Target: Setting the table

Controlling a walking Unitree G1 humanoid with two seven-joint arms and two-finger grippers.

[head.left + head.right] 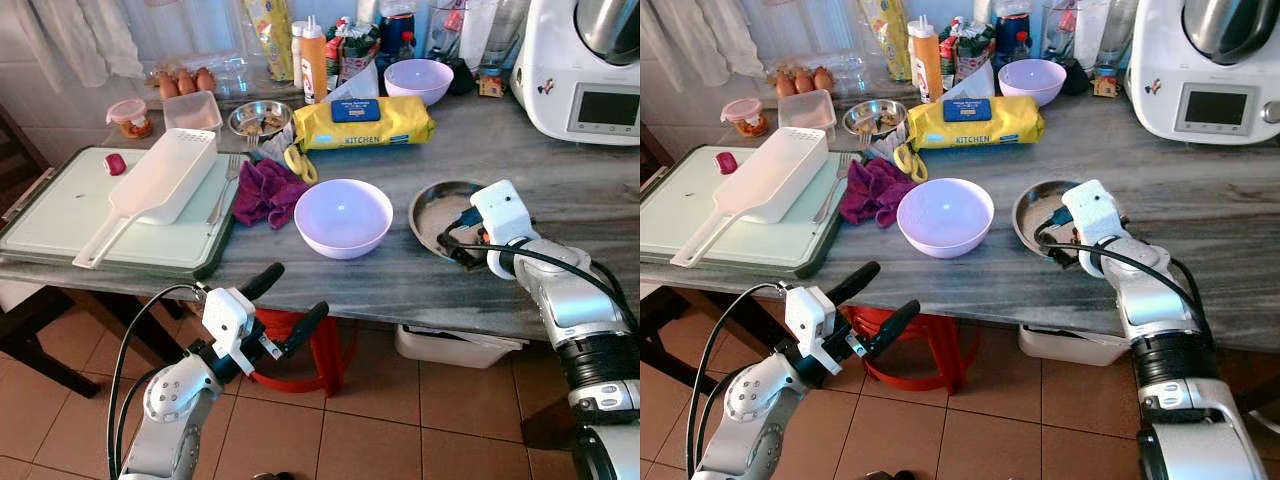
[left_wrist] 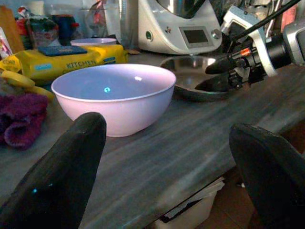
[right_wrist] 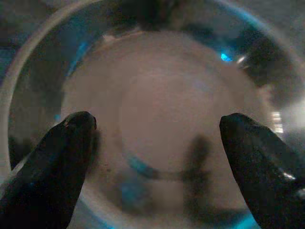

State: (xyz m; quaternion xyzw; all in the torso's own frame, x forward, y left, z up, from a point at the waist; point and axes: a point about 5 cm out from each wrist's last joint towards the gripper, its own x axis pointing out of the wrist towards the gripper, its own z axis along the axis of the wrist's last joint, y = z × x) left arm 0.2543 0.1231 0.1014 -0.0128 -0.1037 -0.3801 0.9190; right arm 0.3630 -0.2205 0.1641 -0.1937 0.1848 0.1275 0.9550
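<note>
A lilac bowl (image 1: 343, 215) stands near the front edge of the grey table (image 1: 520, 150). To its right lies a shallow steel plate (image 1: 436, 205). My right gripper (image 3: 157, 138) hovers open just over that plate (image 3: 157, 95), its fingers spread across the plate's inside with nothing between them. From the left wrist view the right gripper (image 2: 215, 75) hangs at the plate's near rim. My left gripper (image 1: 295, 292) is open in front of the table edge and a little above it, pointing at the lilac bowl (image 2: 114, 95). A second lilac bowl (image 1: 418, 78) sits at the back.
A green board (image 1: 50, 215) on the left carries a white slotted scoop (image 1: 160, 180) and a fork (image 1: 225, 185). A purple cloth (image 1: 268, 190), a yellow package (image 1: 365, 122) and a white kitchen machine (image 1: 585, 70) stand behind. A red stool (image 1: 315, 350) is under the table.
</note>
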